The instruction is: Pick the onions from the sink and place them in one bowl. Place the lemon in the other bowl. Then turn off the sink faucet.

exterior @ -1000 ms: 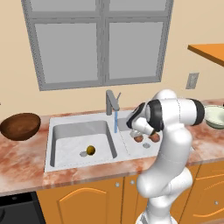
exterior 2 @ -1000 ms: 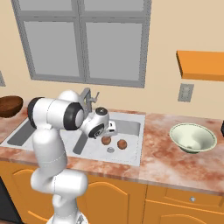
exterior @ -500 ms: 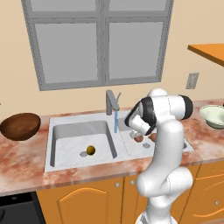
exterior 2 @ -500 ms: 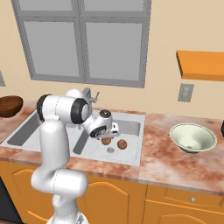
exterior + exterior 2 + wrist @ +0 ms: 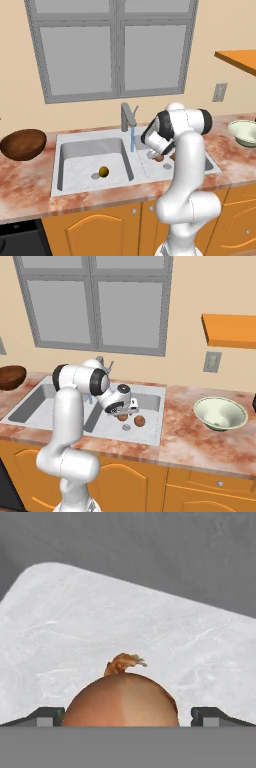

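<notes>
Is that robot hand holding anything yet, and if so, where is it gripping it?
Nothing is held. The open gripper has its fingertips either side of an onion, not closed on it.

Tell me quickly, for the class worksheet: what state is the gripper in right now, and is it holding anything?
Gripper: open, holding nothing; its fingertips stand on either side of an onion lying in the sink.

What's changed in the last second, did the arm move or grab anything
The arm swung lower into the right basin of the sink, bringing the open gripper down over one onion, which now sits between the fingertips, not yet gripped. Nothing was picked up or released. The second onion, the lemon, both bowls and the running faucet stayed as they were.
</notes>
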Controlling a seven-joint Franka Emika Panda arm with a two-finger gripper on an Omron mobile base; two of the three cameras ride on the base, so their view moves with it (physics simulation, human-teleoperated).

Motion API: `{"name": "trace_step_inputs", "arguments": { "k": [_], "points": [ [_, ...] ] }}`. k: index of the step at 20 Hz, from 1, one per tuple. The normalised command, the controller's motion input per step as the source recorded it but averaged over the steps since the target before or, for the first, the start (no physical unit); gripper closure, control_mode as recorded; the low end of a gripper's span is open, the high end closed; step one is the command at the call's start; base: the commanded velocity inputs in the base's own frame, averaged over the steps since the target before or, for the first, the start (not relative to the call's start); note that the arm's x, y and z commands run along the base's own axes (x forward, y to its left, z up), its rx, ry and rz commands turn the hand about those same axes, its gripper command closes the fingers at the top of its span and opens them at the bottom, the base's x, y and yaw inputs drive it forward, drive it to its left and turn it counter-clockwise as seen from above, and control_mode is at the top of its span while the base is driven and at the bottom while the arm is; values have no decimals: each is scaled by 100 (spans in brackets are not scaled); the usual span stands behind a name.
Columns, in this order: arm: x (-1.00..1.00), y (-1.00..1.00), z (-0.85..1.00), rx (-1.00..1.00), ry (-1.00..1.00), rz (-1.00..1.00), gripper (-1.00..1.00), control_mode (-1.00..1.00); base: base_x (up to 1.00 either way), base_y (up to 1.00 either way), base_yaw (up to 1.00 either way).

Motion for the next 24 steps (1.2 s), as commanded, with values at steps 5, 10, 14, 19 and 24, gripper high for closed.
{"name": "trace_step_inputs", "arguments": {
  "k": [5,10,14,19,24],
  "points": [
    [19,0,-32,0,0,1,-100,-100,0,0,0],
    [8,0,-47,0,1,1,100,-100,0,0,0],
    [0,0,-32,0,5,0,100,-100,0,0,0],
    [0,0,-1,0,1,0,100,-100,0,0,0],
    [-2,0,14,0,0,0,100,-100,0,0,0]
  ]
}}
